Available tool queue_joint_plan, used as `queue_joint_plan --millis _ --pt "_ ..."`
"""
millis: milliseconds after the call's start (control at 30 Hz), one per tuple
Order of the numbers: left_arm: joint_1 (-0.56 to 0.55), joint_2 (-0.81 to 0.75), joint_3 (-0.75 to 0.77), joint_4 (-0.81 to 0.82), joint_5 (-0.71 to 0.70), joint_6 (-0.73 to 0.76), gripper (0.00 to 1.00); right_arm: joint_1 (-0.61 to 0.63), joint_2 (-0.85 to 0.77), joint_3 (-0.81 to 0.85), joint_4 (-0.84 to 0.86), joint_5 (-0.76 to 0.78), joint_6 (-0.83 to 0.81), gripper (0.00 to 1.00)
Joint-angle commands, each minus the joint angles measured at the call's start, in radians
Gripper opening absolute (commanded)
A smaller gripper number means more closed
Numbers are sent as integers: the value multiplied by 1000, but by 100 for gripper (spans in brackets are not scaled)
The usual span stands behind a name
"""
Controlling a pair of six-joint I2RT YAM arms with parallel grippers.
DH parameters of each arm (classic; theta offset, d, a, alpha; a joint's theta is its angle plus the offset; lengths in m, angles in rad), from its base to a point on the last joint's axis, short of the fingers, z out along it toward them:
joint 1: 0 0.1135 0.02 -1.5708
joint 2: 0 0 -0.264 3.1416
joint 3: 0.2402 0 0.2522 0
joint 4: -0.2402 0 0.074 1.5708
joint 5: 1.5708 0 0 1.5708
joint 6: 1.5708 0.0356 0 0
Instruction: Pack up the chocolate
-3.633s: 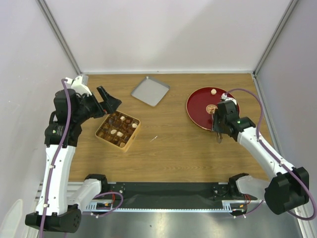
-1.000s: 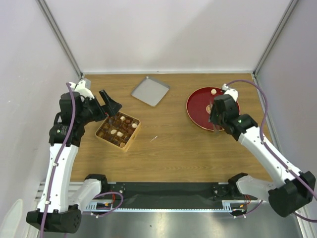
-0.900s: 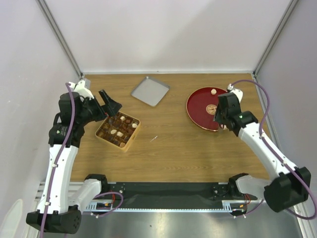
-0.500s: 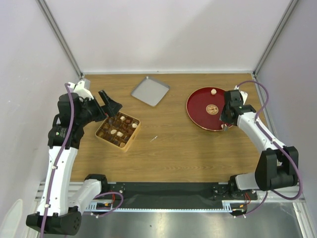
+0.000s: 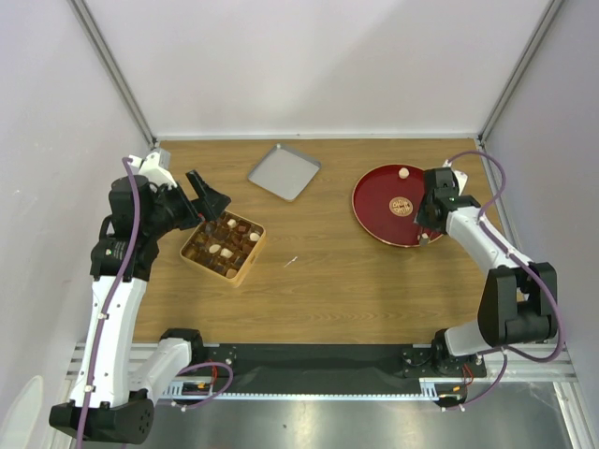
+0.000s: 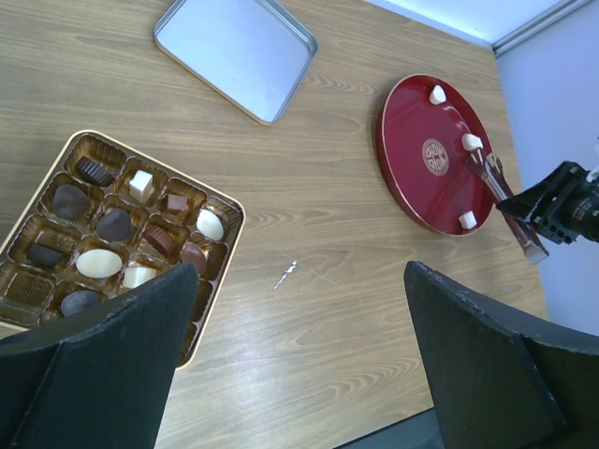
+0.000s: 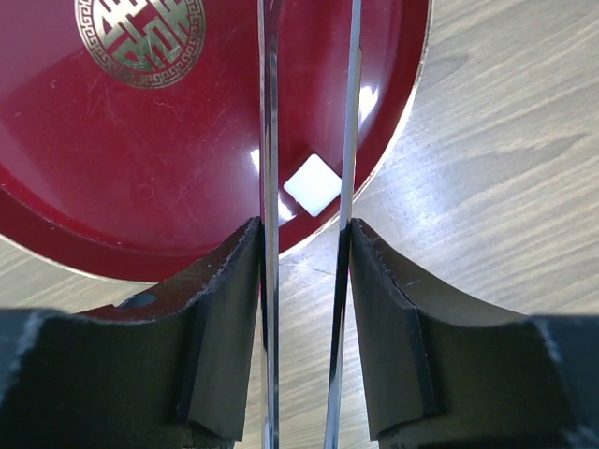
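Observation:
Several chocolate pieces [image 6: 114,224], dark, tan and white, sit in the compartments of the tan box [image 5: 245,271] at the left. My left gripper [image 5: 208,195] hangs open and empty above the box's far corner. On the red plate [image 5: 379,201] lie three white pieces: one at the far rim [image 5: 402,172], one further along it [image 6: 471,141], and a cube [image 7: 312,184] near the near right rim. My right gripper [image 7: 304,234] is shut on the metal tongs [image 7: 270,140]. The tongs' two arms stand apart on either side of that cube.
A grey metal tray [image 5: 284,171] lies at the back centre of the wooden table. A small silver scrap [image 5: 291,262] lies between the box and the plate. Side walls stand close to both arms.
My right arm has swung to the plate's right side and turned, bringing the tongs over the white cube near the rim. The left arm has stayed still and open.

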Motion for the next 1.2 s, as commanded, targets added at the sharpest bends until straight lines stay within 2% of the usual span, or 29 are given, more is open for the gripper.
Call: queue_joint_plan --millis 0,233,433,733,1000,1167 --pt "7 -12 38 4 -4 10 100 -4 25 44 46 4 -8 46" --pt "7 -6 56 -5 -16 16 100 -9 48 56 40 12 -8 45" --pt "7 -4 68 -2 -12 6 100 -9 37 55 36 -7 -8 38" --pt "7 2 73 13 10 -8 100 -6 -76 6 7 -108 -2 37" --pt "7 16 70 32 16 -17 100 124 -204 -65 0 -201 13 37" --pt "7 25 73 32 -1 -10 100 228 -218 -66 24 -225 35 38"
